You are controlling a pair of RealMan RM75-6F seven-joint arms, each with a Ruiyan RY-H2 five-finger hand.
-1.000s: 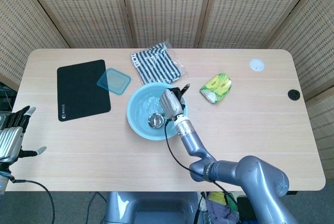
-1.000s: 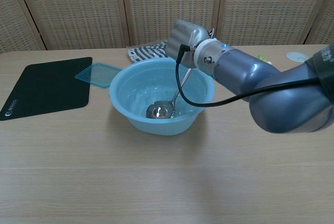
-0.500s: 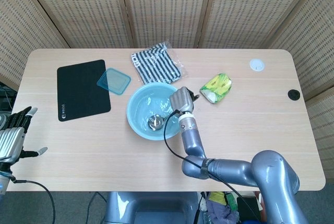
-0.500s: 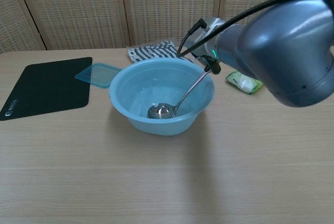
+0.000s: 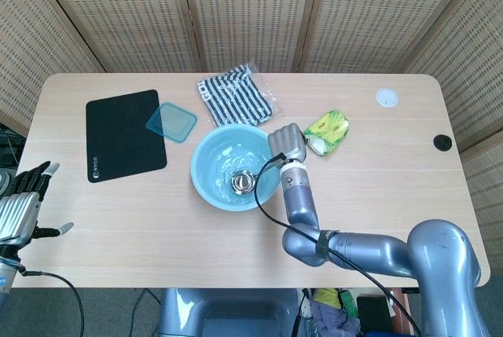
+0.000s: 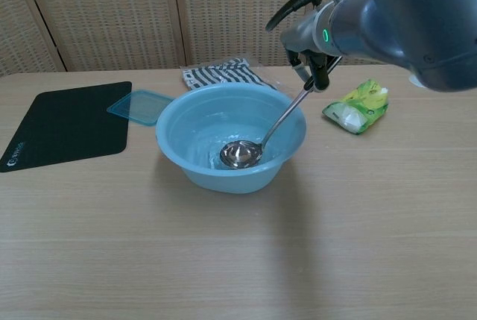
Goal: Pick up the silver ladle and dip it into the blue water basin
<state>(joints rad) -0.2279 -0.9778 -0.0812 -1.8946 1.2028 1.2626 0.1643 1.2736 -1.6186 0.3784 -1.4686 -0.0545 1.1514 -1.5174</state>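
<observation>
The right hand [image 5: 288,144] has its fingers [image 6: 316,75] curled tight around the upper end of the silver ladle [image 6: 257,137], gripping the handle just above and outside the basin's rim. From that grip the handle slants down and to the left across the rim, and the ladle's bowl sits low inside the blue water basin [image 5: 206,184], near its bottom, slightly toward the 5 o'clock side. In the head view the right hand shows as a closed grey fist at about 2 o'clock from the basin's centre, with the forearm running down toward 5 o'clock and a black cable looping beside it.

The basin stands on the wooden table [image 5: 377,195] a little left of its middle. A striped cloth [image 5: 233,97] lies at 12 o'clock from the basin, nearly touching its rim. A blue-tinted lid [image 5: 171,122] lies at 10 o'clock, resting partly on a black mat [image 5: 122,134] that spreads out toward 9 o'clock. A green and yellow packet [image 5: 326,132] lies at 2 o'clock, just beyond the right hand.

The left hand [image 5: 20,208] hangs off the table's left edge at about 8 o'clock, well apart from everything, its fingers spread and holding nothing.
</observation>
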